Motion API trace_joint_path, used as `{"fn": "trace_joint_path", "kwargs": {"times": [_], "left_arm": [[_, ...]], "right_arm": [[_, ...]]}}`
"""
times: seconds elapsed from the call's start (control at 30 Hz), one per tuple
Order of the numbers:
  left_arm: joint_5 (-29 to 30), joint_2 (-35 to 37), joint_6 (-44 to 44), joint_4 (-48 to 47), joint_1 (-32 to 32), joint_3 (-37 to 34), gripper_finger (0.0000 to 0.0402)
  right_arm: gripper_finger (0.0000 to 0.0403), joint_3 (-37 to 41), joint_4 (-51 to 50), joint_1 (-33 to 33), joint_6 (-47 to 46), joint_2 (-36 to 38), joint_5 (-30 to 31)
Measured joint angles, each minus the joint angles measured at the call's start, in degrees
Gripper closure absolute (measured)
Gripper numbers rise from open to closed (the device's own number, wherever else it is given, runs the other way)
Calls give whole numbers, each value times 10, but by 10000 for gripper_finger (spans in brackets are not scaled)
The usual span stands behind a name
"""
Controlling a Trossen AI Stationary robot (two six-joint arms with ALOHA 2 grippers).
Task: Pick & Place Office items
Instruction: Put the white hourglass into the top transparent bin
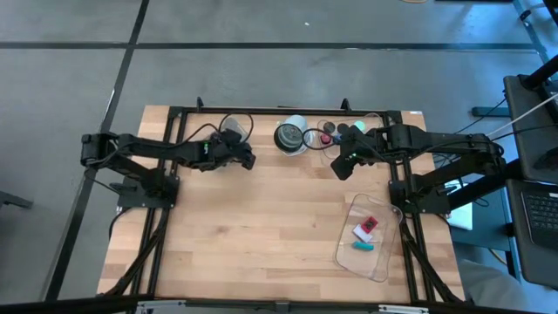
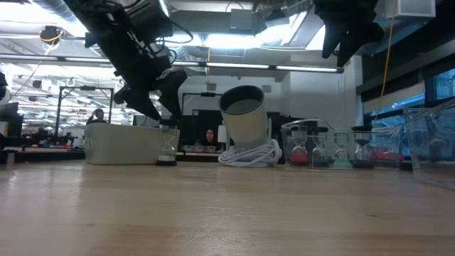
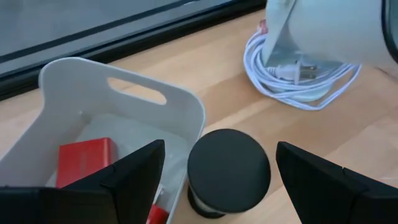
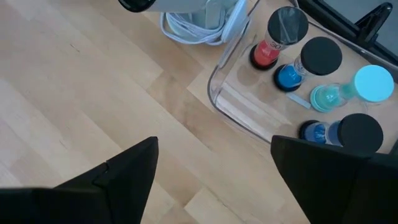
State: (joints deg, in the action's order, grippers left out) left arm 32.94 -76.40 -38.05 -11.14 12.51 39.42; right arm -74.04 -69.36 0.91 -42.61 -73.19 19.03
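The left gripper point(image 1: 248, 160) hangs with jaws spread and empty above a dark-capped timer point(image 3: 228, 169) that stands just beside a white bin point(image 3: 186, 106) holding a red block point(image 3: 86, 159). From here the likeliest slip, as I judge it, is a finger catching the bin's rim on the way down, or a tall narrow timer tipping if the jaws close off-centre. Only the left wrist view shows the timer framed between the fingers and the block inside the bin; the low view alone shows the gripper still clear of the table. In the middle stands a white canister point(image 1: 291, 137) on its coiled cord point(image 3: 298, 93). Further right, the right gripper point(image 1: 343, 166) waits raised and released, holding nothing, near a clear tray point(image 4: 219, 93) of more timers point(image 4: 278, 38). The high view alone shows a second tray point(image 1: 384, 262) at the near right with a few small blocks point(image 1: 366, 231) in it.
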Motion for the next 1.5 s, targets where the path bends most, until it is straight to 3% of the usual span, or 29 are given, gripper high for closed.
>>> {"fn": "trace_joint_path", "kwargs": {"times": [0.53,1.17,1.5], "left_arm": [[6,-1,8,38,0,-26,95],[1,-50,32,93,0,-26,97],[-7,-50,28,90,1,-26,159]], "right_arm": [[87,0,1,0,0,0,12],[87,0,18,0,14,0,16],[87,0,28,0,15,0,16]]}}
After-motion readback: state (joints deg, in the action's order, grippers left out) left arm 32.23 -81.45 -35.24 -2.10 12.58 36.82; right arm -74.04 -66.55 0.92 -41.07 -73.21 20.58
